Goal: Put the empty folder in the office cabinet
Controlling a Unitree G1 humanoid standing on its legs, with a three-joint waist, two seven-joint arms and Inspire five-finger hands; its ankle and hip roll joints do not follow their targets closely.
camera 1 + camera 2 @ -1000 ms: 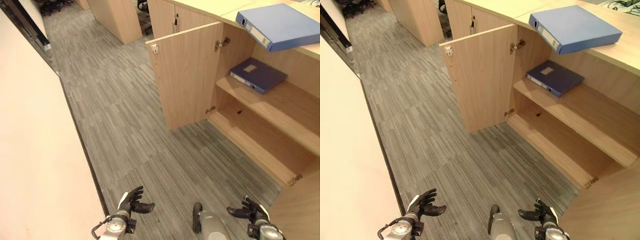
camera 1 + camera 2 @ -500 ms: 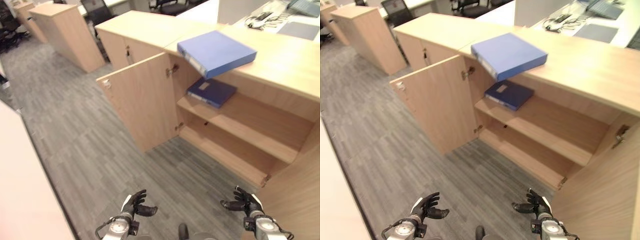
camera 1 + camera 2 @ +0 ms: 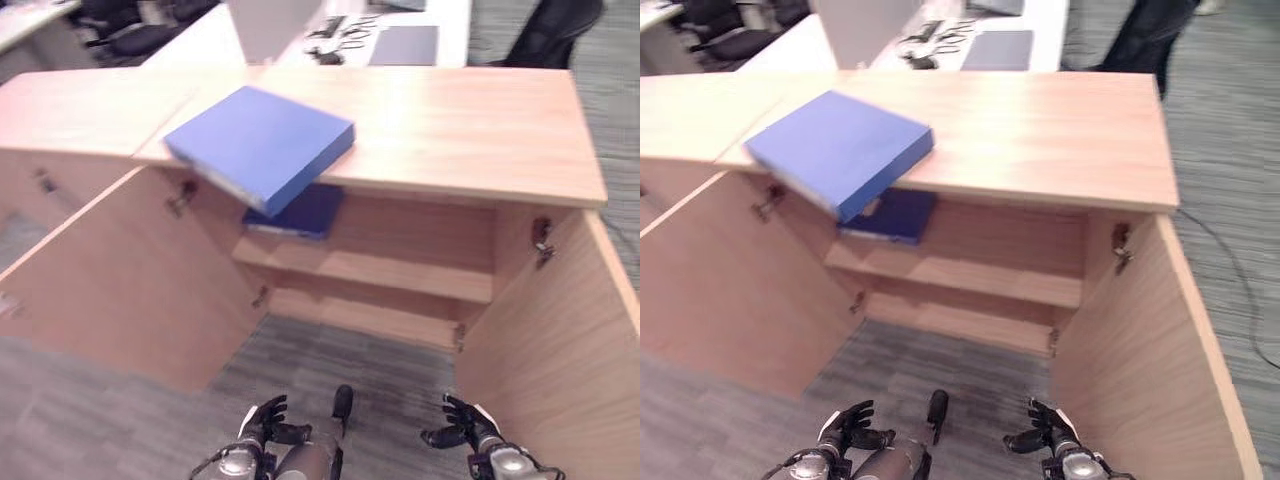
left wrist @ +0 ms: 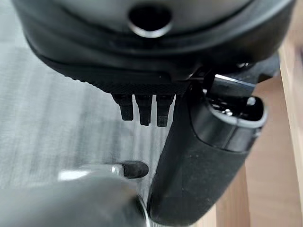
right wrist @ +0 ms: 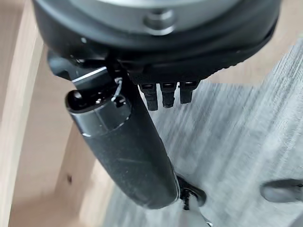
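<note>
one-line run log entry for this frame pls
phase: approach | left hand: open, empty | right hand: open, empty | light blue folder: on cabinet top, overhanging | dark blue folder: upper shelf | doors: open

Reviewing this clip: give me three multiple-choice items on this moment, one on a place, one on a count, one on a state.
1. Where does the light blue folder lie?
A. on the cabinet top, overhanging its front edge
B. on the floor
C. on the bottom shelf

2. How many blue folders show?
A. one
B. two
C. four

3. How do the cabinet doors stand?
A. both shut
B. both open
C. one removed

Key: 1 A, it juts past the cabinet top; 2 B, a dark blue folder lies on the upper shelf below; 3 B, the left door and right door swing outward.
</note>
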